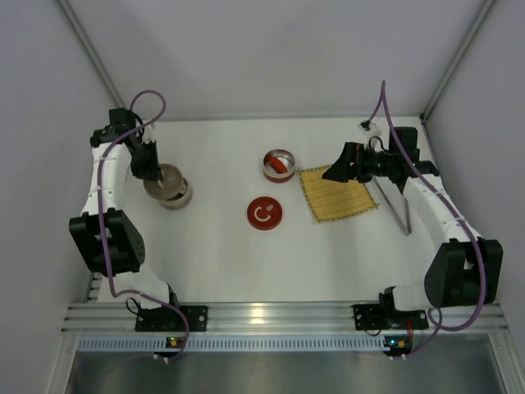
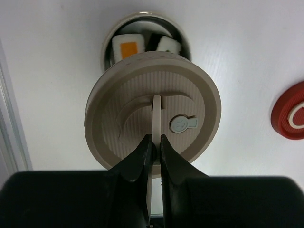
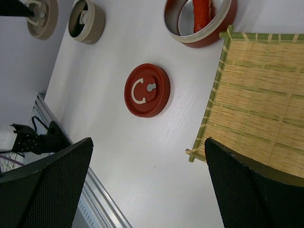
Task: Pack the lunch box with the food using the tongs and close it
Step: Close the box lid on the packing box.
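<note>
The lunch box is in parts. My left gripper (image 2: 156,140) is shut on the upright tab of a beige lid (image 2: 152,111) and holds it just above the beige tin (image 1: 178,197). Two sushi rolls (image 2: 128,47) (image 2: 168,45) show in that tin behind the lid's far edge. A red tin (image 1: 279,165) in the middle holds the red sausage piece (image 3: 202,14). Its red lid (image 1: 265,213) lies flat in front of it. The silver tongs (image 1: 395,209) lie on the table, right of the bamboo mat (image 1: 336,194). My right gripper (image 3: 149,161) hangs open and empty over the mat's back part.
White walls and metal posts close in the table at the back and sides. An aluminium rail (image 1: 271,316) runs along the near edge between the arm bases. A small white part sits on the right arm's wrist.
</note>
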Available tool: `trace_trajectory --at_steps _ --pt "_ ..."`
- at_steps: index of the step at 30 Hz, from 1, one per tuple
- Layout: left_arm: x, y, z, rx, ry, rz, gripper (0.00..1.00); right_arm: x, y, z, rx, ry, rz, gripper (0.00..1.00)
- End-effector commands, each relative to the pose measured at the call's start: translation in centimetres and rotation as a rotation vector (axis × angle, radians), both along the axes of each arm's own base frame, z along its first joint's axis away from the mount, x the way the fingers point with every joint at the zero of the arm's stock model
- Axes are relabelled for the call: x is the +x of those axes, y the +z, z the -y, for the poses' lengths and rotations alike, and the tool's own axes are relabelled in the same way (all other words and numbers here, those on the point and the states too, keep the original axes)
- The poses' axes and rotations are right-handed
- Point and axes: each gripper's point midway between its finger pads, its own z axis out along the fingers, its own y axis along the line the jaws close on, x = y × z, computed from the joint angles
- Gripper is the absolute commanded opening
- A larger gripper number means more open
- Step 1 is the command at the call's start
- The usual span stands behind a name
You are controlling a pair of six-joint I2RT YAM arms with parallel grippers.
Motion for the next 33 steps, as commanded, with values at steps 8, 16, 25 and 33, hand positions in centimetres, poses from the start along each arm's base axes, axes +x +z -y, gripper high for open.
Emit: trace_trajectory --at_steps 8,16,25,33 --pt "1.9 -2.5 -1.6 -0.058 0.194 0.04 0.0 0.2 1.0 1.2 -0.06 -0.034 0.085 0.99" --pt "3.6 -4.7 -1.8 -0.078 0.25 0.09 0.0 0.3 0.9 0.8 -0.032 -0.025 0.077 0.99" --pt "5.4 -5.9 -2.1 -0.093 0.274 0.093 0.0 -0.1 0.6 0.7 -0.021 -0.019 0.083 0.99" --pt "5.7 -7.1 -2.0 -0.104 0.279 0.067 0.0 0.0 0.7 0.6 -0.015 -0.015 0.08 0.99"
